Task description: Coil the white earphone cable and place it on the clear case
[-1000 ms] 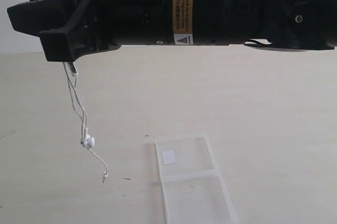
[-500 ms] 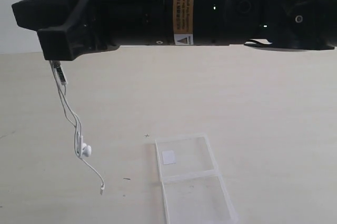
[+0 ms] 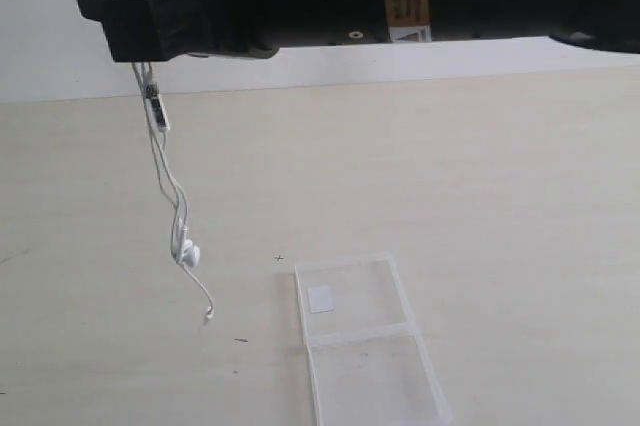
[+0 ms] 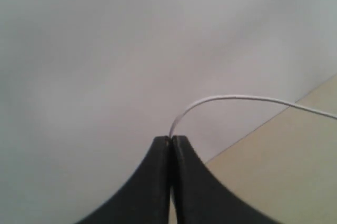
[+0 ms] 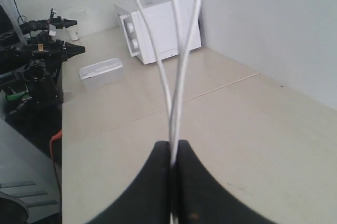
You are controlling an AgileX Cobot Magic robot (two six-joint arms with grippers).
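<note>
While the left end effector (image 4: 171,140) pinches one strand of the earphone cable (image 4: 237,97) and the right end effector (image 5: 172,148) clamps several, the rest dangles over the desk (image 3: 500,196), earbuds (image 3: 186,252) left of the clear case (image 3: 362,332) lying flat there.

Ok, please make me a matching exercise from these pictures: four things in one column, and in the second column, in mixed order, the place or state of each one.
Things:
1. earbuds
2. case
3. left gripper
4. right gripper

Place or state:
A. lying flat on the table
B. shut on several strands of the cable
C. dangling in the air
D. shut on a single strand

Pairs: 1-C, 2-A, 3-D, 4-B
</note>
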